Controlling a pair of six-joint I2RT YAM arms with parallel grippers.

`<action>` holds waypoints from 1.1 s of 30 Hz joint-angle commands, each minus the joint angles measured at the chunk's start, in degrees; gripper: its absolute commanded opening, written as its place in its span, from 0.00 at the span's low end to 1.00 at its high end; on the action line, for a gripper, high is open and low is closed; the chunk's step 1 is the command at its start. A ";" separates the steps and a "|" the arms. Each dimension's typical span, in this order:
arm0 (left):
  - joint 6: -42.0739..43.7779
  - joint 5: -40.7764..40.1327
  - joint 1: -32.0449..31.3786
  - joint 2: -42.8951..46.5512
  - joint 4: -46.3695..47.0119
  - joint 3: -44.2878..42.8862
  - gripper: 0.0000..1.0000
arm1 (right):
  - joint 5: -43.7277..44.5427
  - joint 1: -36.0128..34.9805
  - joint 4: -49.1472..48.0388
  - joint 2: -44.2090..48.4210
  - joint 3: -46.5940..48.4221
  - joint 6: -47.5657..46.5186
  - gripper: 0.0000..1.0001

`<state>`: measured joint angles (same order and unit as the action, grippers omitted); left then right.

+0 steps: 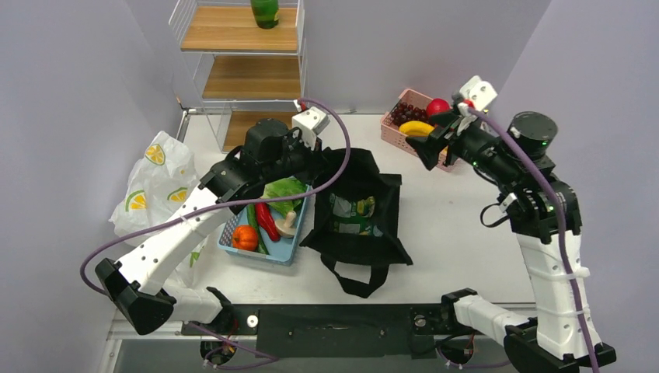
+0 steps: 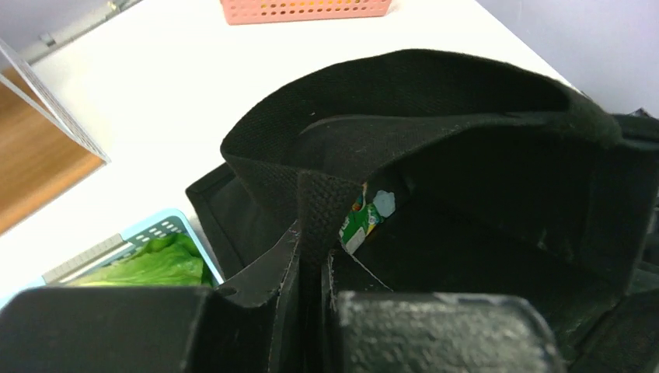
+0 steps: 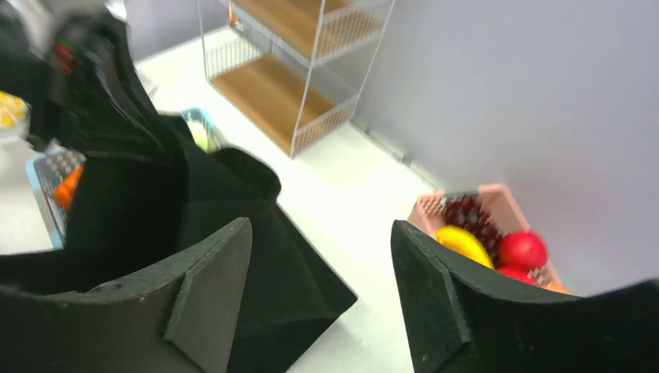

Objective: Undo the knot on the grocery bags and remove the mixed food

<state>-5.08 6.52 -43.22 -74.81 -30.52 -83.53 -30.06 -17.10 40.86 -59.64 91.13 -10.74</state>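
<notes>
The white plastic grocery bag (image 1: 159, 183) with yellow citrus prints lies crumpled at the table's left edge. My left gripper (image 1: 317, 169) is shut on the rim strap of the black tote (image 1: 361, 214), as the left wrist view (image 2: 315, 256) shows. A green-and-yellow snack packet (image 1: 350, 208) lies inside the tote (image 2: 361, 221). A small orange pumpkin-like vegetable (image 1: 245, 237) sits in the blue basket (image 1: 299, 233). My right gripper (image 1: 420, 148) is open and empty in the air beside the pink basket (image 1: 392, 132), which holds a red apple (image 1: 437, 106).
The blue basket also holds lettuce (image 1: 284, 190), a red pepper, a cucumber and a mushroom. The pink basket (image 3: 435, 208) also holds a banana (image 3: 464, 242) and grapes (image 3: 466, 214). A wire-and-wood shelf (image 1: 241, 78) stands at the back, a green bottle (image 1: 265, 12) on top.
</notes>
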 commanded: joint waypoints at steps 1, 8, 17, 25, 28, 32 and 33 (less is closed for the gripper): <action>-11.14 2.46 1.33 -0.43 2.21 -4.27 0.00 | -6.72 0.10 -1.54 -1.12 9.48 3.53 0.63; -12.77 1.35 1.52 -2.60 -0.79 -7.89 0.00 | 6.93 -25.94 4.45 0.40 2.05 -6.22 0.53; -9.29 9.21 3.00 -2.49 -2.29 -9.35 0.00 | 30.47 -42.55 15.57 -6.71 -4.47 -24.64 0.45; -6.75 17.04 5.17 -2.90 -4.82 -8.72 0.00 | 45.64 -43.39 25.06 -7.94 -14.73 -31.33 0.46; -5.94 18.89 6.28 -3.08 -5.38 -8.72 0.00 | 46.78 -42.36 29.28 -8.08 -18.96 -31.81 0.47; -4.23 21.11 7.89 -3.13 -5.28 -8.24 0.00 | 43.64 -39.47 31.89 -10.64 -17.85 -29.63 0.52; -3.75 21.62 8.11 -3.14 -5.23 -8.15 0.00 | 41.63 -38.65 31.64 -11.61 -17.36 -28.29 0.54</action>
<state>-10.37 21.85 -36.77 -79.00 -39.40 -88.82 11.99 -58.72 68.73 -69.25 72.34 -41.15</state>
